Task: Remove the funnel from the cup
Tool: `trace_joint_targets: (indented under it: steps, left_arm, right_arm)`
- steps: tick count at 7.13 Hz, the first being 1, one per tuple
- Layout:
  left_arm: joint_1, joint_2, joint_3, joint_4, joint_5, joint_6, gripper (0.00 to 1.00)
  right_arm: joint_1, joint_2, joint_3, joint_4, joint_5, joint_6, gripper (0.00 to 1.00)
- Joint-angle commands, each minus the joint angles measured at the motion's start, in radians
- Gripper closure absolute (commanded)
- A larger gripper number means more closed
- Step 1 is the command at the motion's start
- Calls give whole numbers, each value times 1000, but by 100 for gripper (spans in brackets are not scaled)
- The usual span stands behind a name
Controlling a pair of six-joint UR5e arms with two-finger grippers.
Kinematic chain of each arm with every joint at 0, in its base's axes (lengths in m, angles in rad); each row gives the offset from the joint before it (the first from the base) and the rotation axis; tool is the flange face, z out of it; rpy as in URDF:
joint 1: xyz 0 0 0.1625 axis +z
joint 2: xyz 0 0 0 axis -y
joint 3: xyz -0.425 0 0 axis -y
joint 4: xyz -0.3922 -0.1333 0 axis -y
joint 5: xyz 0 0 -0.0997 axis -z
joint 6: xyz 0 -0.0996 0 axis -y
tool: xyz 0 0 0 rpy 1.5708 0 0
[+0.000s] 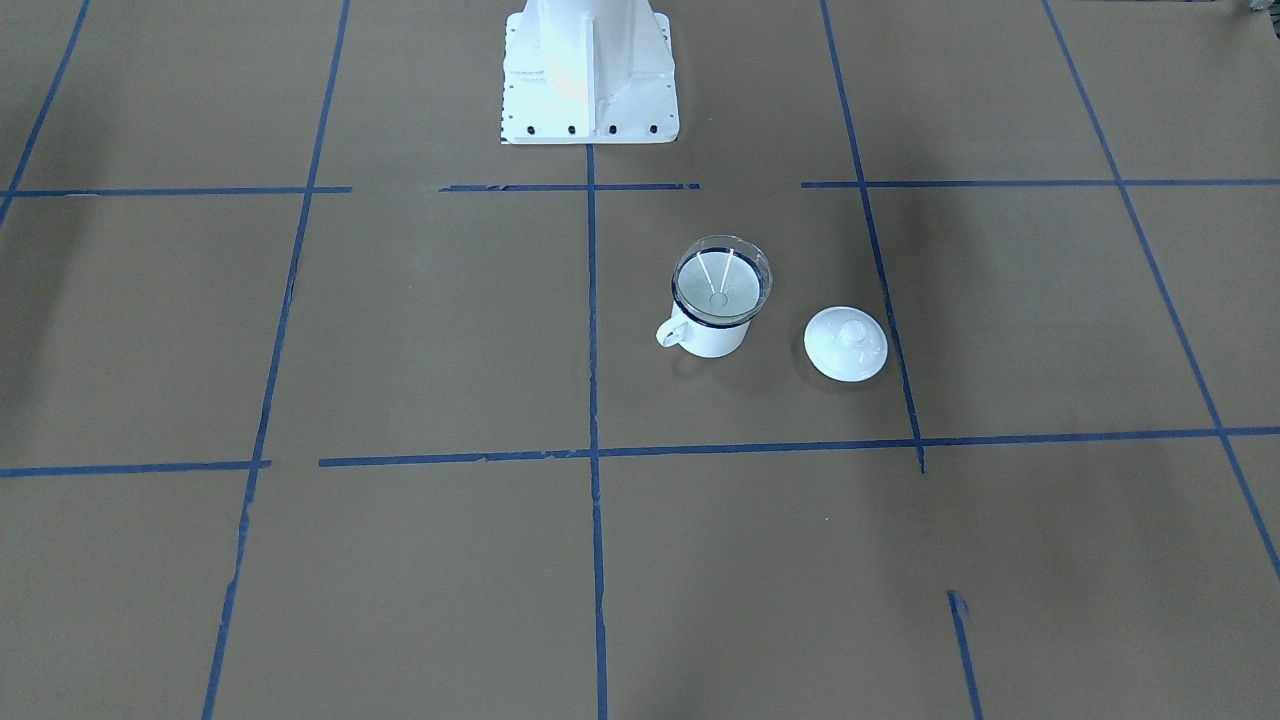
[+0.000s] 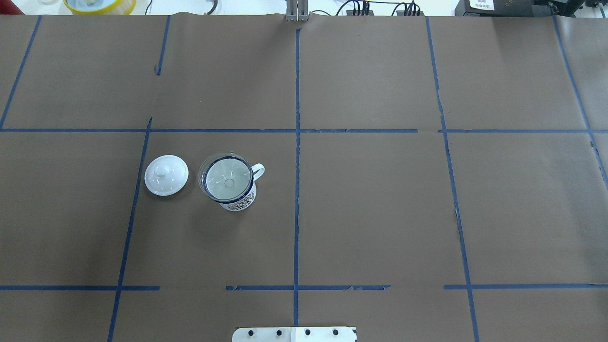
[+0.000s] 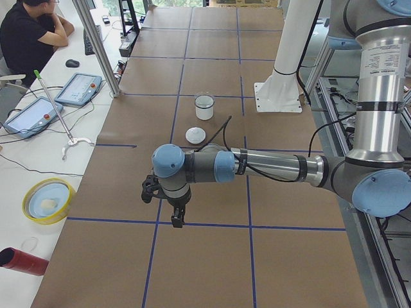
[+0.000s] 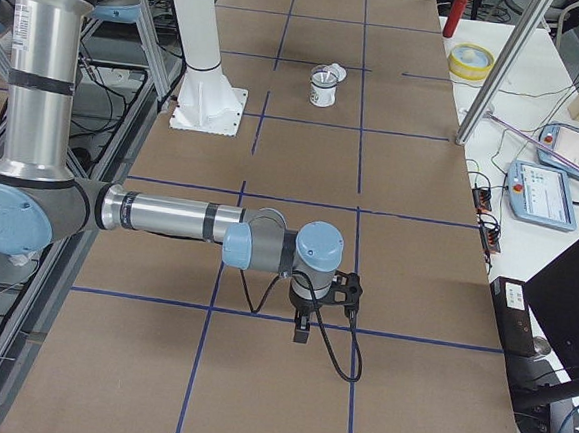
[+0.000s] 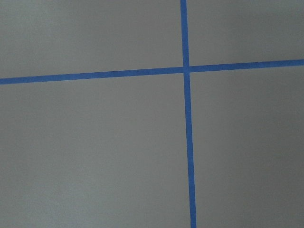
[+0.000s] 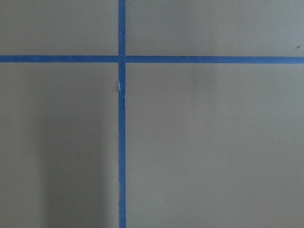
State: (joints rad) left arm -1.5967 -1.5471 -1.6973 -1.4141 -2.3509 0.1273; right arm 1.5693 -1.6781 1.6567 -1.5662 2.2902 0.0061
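Showing funnel point(image 2: 227, 176) seated in cup point(image 2: 241, 203) on table point(image 2: 380, 213), at about 11 o'clock from base plate point(image 2: 294, 334) in overhead view, just left of the centre tape line. Mouth up, spout down inside the cup, long axis vertical. Clear rim overhanging the blue cup rim slightly toward 10 o'clock in overhead. Cup upright, handle point(image 2: 259, 169) pointing to about 2 o'clock in overhead and 8 o'clock in the front-facing view. White knobbed lid point(image 2: 166, 175) lying flat at 9 o'clock of the cup, just beside it, not touching. Left gripper point(image 3: 178, 218) caught only in the left side view, pointing down near a tape crossing, well apart from the cup. Can't tell whether fingers are spread or pressed together, but not holding anything. Same for right gripper point(image 4: 302, 330): only in the right side view, pointing down near a tape line, far from the cup, finger gap unreadable. Wrist views giving only brown paper and blue tape point(image 5: 186, 69) crossings. Spout mostly hidden by the cup wall, only its hole showing through the cone. Pattern on the cup's side too small to make out.
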Motion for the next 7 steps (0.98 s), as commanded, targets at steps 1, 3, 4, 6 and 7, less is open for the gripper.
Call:
trace_joint_targets:
  steps: [1,3,4,6,7]
  left_arm:
    - [1,1,5,0,-2,0,0]
    - [1,-2,10,-5,-2,0,0]
    - [3,-5,13,-8,-1,0,0]
    - [4,-43,5,-5,-2,-14,0]
    - [6,-100,-4,4,1,-40,0]
  right_arm:
    - [0,1,0,0,0,0,0]
    - [0,0,0,0,0,0,0]
    - [0,0,0,0,0,0,0]
    - [0,0,0,0,0,0,0]
    - [0,0,0,0,0,0,0]
